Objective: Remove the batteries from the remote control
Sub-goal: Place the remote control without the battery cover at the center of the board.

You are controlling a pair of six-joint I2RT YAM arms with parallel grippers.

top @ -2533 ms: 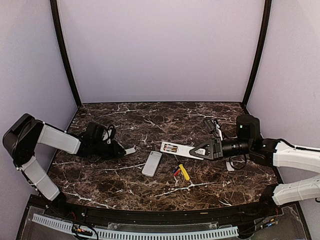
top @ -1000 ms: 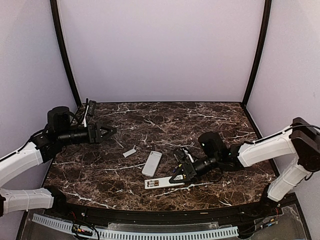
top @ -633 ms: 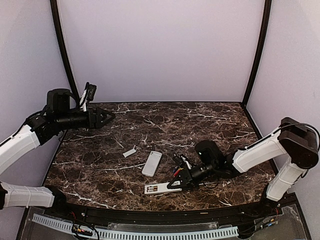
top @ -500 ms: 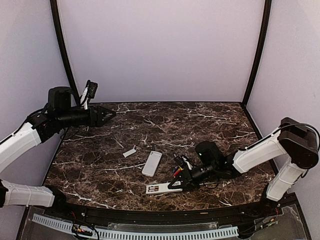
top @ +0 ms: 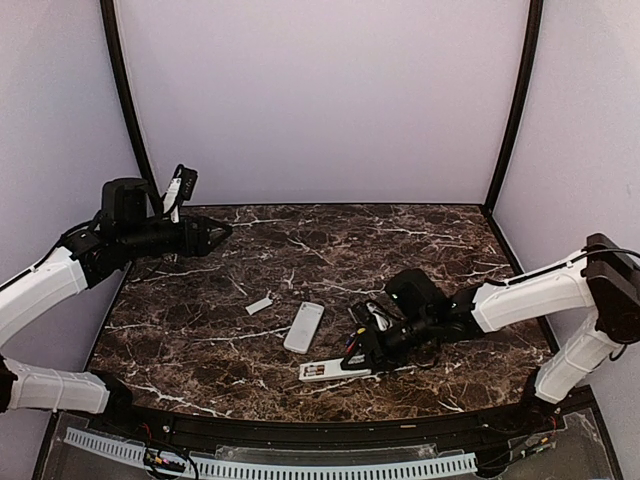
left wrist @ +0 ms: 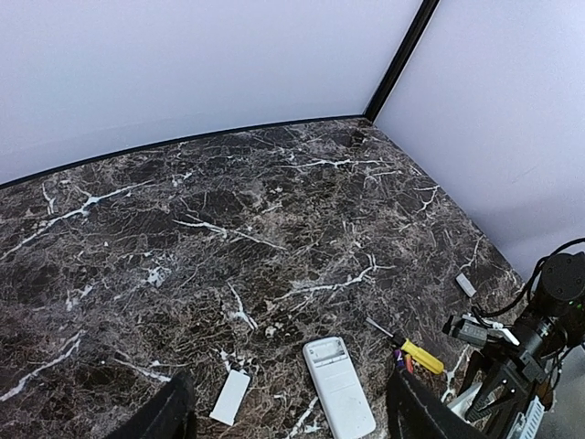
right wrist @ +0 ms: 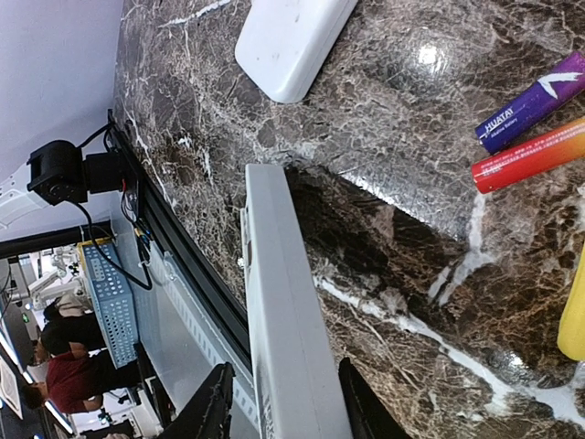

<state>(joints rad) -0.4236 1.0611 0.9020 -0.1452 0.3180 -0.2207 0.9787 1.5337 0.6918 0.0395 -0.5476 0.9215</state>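
Note:
The remote control (top: 335, 369), long and slim, lies near the table's front edge, and something red shows in its open compartment. It runs between the fingers of my right gripper (right wrist: 285, 384), which is open, with a thin gap beside one finger. Two loose batteries lie on the marble just behind it, a purple-blue battery (right wrist: 535, 102) and a red battery (right wrist: 530, 154). My left gripper (top: 222, 236) hangs high at the back left, open and holding nothing. Its wrist view also shows the batteries (left wrist: 403, 364).
A yellow-handled screwdriver (left wrist: 416, 355) lies against the batteries. A wider white remote-shaped body (top: 303, 327) rests at centre, and a small white cover (top: 259, 305) lies to its left. Another small cover (left wrist: 466, 284) lies far right. The front rail (right wrist: 183, 274) runs close to the remote.
My right gripper brought the remote from mid-table down to the front edge, and its jaws have now eased apart. The left arm rose to the back left, leaving the small cover on the table.

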